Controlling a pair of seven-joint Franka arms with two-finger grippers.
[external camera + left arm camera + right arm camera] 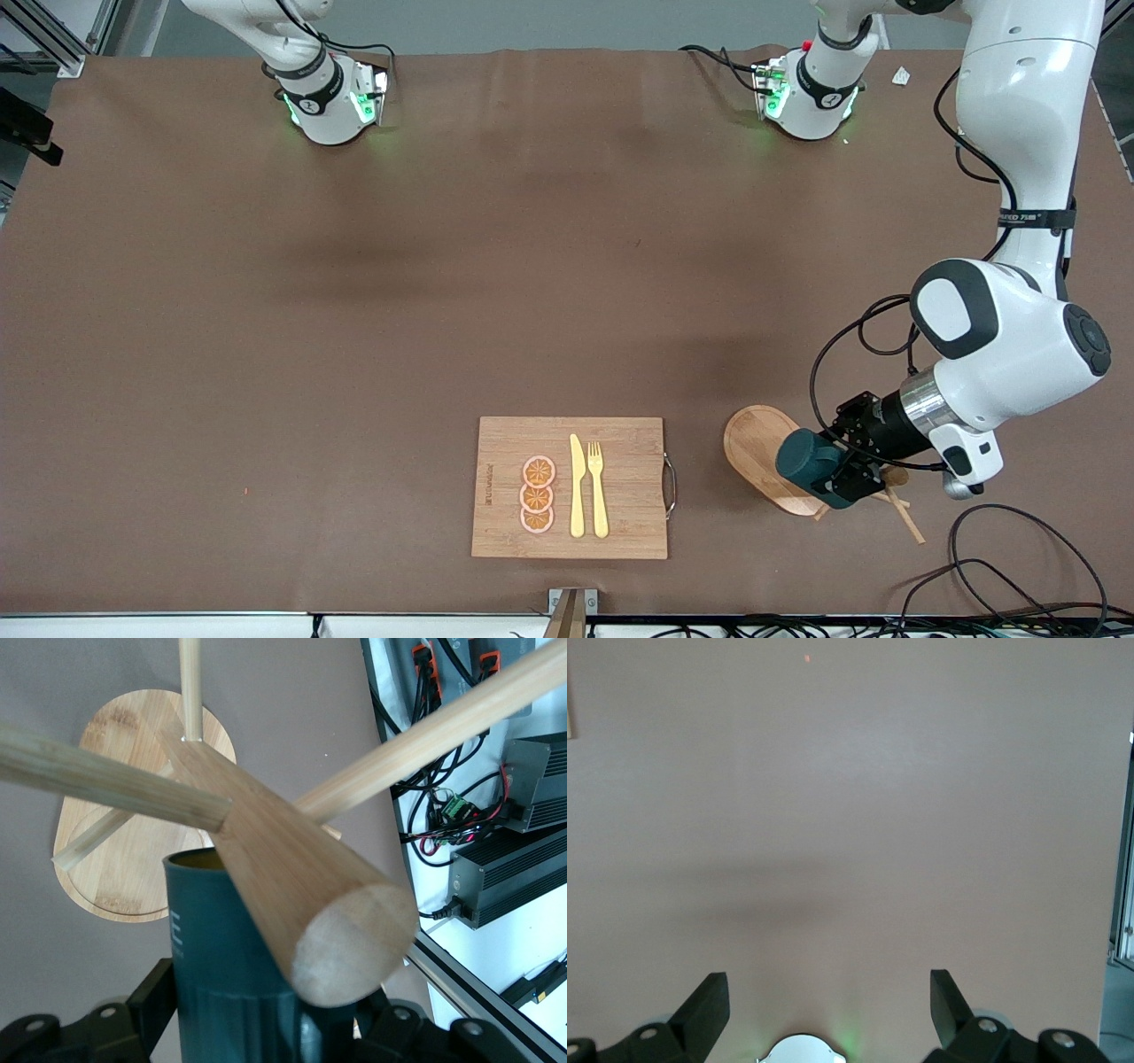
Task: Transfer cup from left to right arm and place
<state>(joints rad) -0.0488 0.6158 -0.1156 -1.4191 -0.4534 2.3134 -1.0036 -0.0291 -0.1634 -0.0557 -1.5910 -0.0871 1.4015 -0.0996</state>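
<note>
Brown mat covers the table; cables trail along the edge near the front camera. Cutting board carries orange slices, knife, fork. Left gripper pinches the cup at the wooden peg rack, probably on a peg. Right gripper moves, fingers spread, over bare mat.

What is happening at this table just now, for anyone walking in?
The left end effector is shut on the teal cup at the wooden peg rack, toward the left arm's end of the table. The right end effector moves, open, above bare table. A cutting board holds orange slices, a knife and a fork.
</note>
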